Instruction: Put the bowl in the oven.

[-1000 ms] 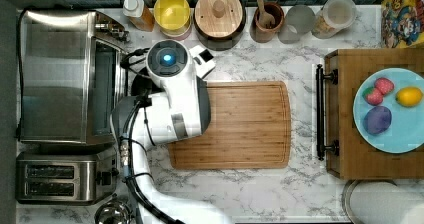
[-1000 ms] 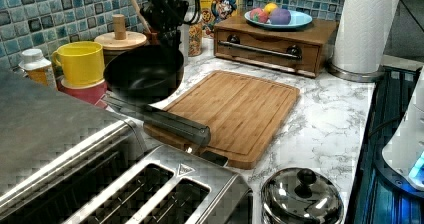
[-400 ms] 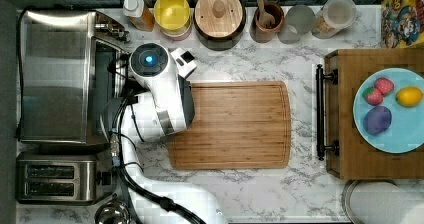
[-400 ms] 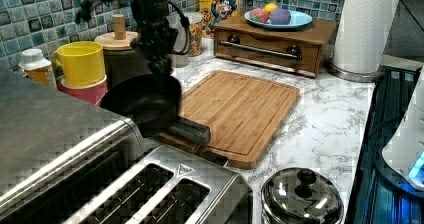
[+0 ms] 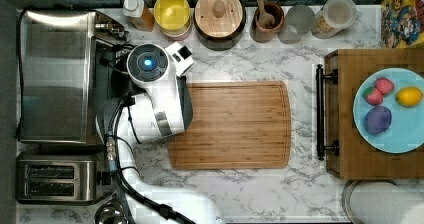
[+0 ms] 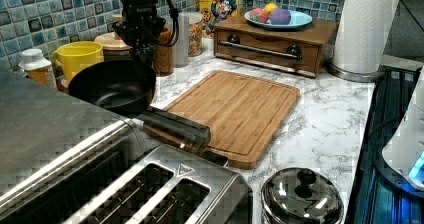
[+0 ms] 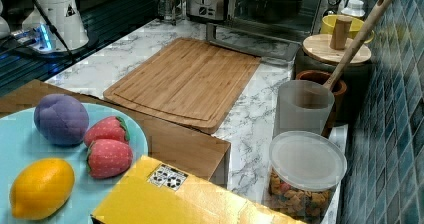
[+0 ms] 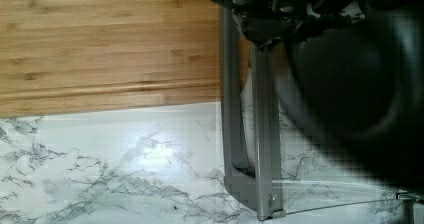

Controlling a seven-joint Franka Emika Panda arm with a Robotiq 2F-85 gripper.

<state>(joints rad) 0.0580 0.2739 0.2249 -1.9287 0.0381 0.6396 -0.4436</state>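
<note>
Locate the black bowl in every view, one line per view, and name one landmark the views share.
Top view: hidden beneath the white wrist housing beside the oven.
Left view: the bowl sits left of centre, above the oven's open door handle.
Right view: a dark shape at the top, seen through the oven glass.
Wrist view: the dark curved mass.
Shared landmark: the wooden cutting board.

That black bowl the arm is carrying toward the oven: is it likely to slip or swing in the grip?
Probably some risk. The bowl looks glossy and smooth, so it may slide. The gripper seems to hold it at one edge of the rim, so its weight hangs to one side and could tilt it. It looks rigid, and hangs just above the open oven door.
</note>
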